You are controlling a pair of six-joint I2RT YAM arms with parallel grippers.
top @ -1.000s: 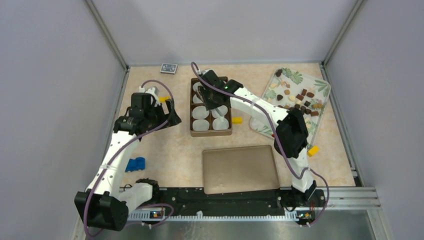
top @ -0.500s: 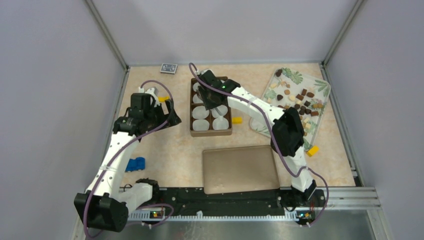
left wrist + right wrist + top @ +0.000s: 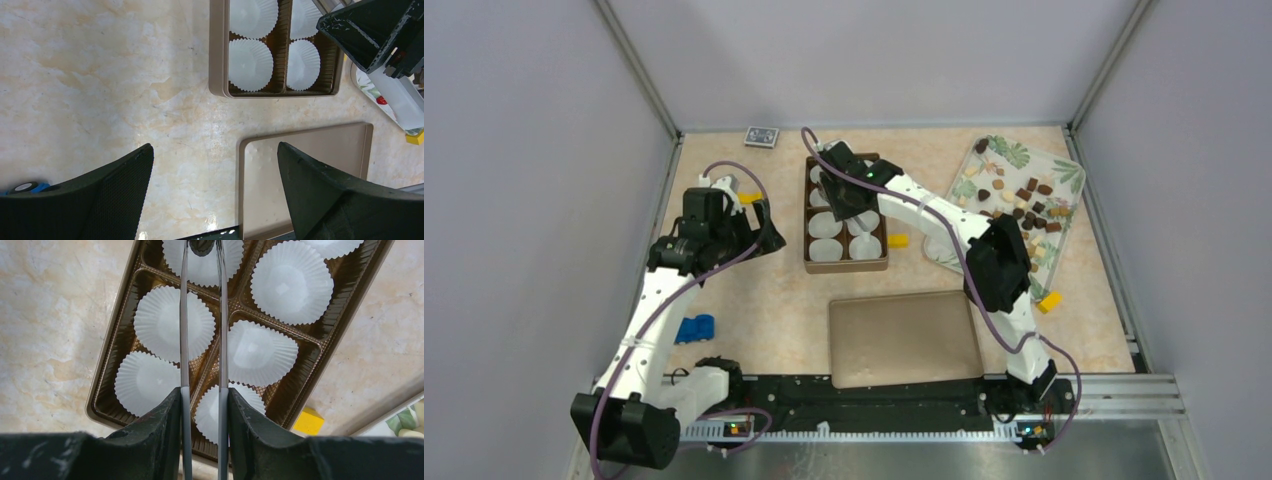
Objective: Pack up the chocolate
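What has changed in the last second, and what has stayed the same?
The right hand moved slightly left over the box, its elbow swinging left. It holds a dark chocolate. The left hand stayed open and nearly still; nothing else moved.

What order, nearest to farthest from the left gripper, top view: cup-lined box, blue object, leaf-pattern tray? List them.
1. Cup-lined box, just right of the left gripper.
2. Blue object, lower left.
3. Leaf-pattern tray, far right.
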